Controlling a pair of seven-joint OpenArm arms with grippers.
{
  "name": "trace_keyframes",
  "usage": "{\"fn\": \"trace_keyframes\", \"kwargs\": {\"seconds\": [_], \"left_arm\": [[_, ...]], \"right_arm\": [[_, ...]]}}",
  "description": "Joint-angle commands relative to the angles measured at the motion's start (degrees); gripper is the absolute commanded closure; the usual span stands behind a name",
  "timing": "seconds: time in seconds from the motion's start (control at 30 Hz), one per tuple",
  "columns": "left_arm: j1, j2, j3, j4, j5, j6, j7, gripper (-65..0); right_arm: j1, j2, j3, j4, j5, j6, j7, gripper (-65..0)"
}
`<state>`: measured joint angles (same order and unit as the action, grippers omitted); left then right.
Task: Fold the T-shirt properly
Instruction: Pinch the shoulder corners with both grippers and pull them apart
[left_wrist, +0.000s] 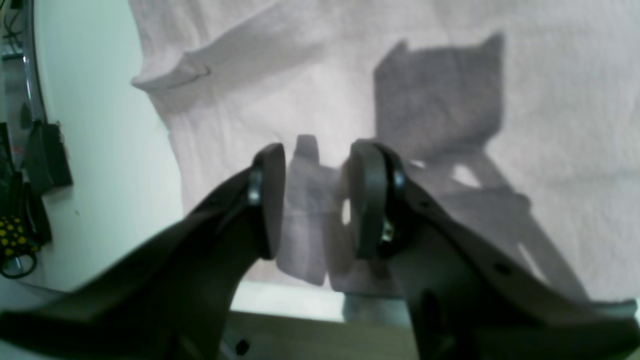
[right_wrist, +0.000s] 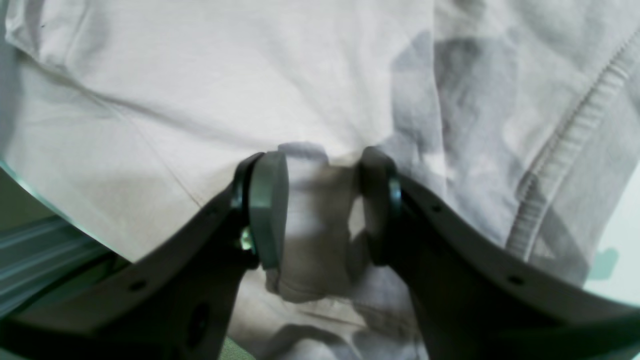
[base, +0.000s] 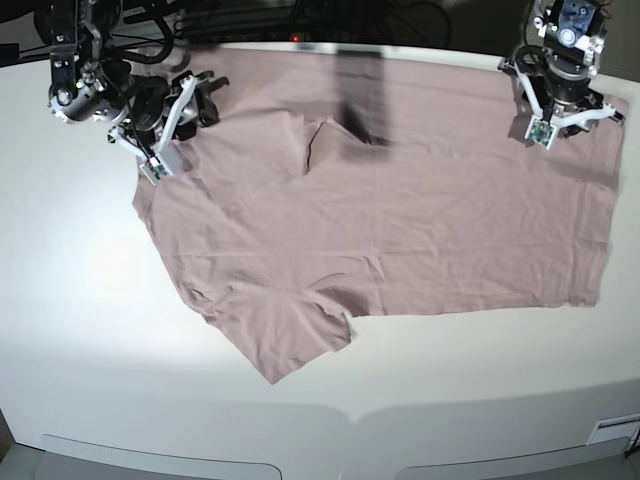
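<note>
In the left wrist view, the left gripper (left_wrist: 315, 200) is part open over the soft pink-mauve T-shirt (left_wrist: 400, 75), its dark rounded pads apart. The right wrist view shows the right gripper (right_wrist: 322, 207) part open at the cloth near a ribbed seam (right_wrist: 560, 165). In the base view, the wrinkled shirt lies spread on the smooth white table (base: 80, 330).

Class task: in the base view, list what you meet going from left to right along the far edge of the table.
Right claw → collar area of the T-shirt → left claw, all on the white table.
</note>
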<state>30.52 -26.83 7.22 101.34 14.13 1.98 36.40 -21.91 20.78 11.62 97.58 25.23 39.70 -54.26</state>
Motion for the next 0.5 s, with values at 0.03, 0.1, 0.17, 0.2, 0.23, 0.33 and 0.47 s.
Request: {"fn": "trace_keyframes", "kwargs": {"seconds": [0.03,0.1,0.17,0.2,0.23,0.33,0.47], "left_arm": [[2.1,-0.5,-0.1,2.3,0.0,0.0,1.1,-21.5],[3.3,-0.5,-0.1,4.2,0.0,0.0,0.4,-21.5],[3.8,-0.5,-0.1,6.0,0.0,0.0,-0.1,-21.5],[3.8,-0.5,-0.1,6.6,0.0,0.0,-0.2,-21.5],[3.7,-0.5,-0.1,7.1,0.0,0.0,-0.4,-21.5],[3.4,-0.5,-0.1,7.1,0.0,0.0,-1.9,-21.5],[3.4,-0.5,-0.1,7.0,0.0,0.0,-2.1,-21.5]], "right_arm": [[-0.2,1.0,1.7,-0.4,-2.8,-1.1,-2.3,-25.5],[-0.2,1.0,3.0,-1.5,-2.7,-1.1,-2.4,-25.5],[-0.5,1.0,3.8,-2.9,-2.7,-1.1,-2.3,-25.5],[-0.7,1.0,4.0,-3.5,-2.7,-1.1,-2.3,-25.5],[-0.9,1.0,4.2,-4.1,-2.7,-1.1,-2.1,-25.5],[-1.1,1.0,4.2,-4.5,-2.4,-1.1,-2.1,-25.5],[-1.1,1.0,4.2,-4.5,-0.6,-1.0,-2.1,-25.5]]}}
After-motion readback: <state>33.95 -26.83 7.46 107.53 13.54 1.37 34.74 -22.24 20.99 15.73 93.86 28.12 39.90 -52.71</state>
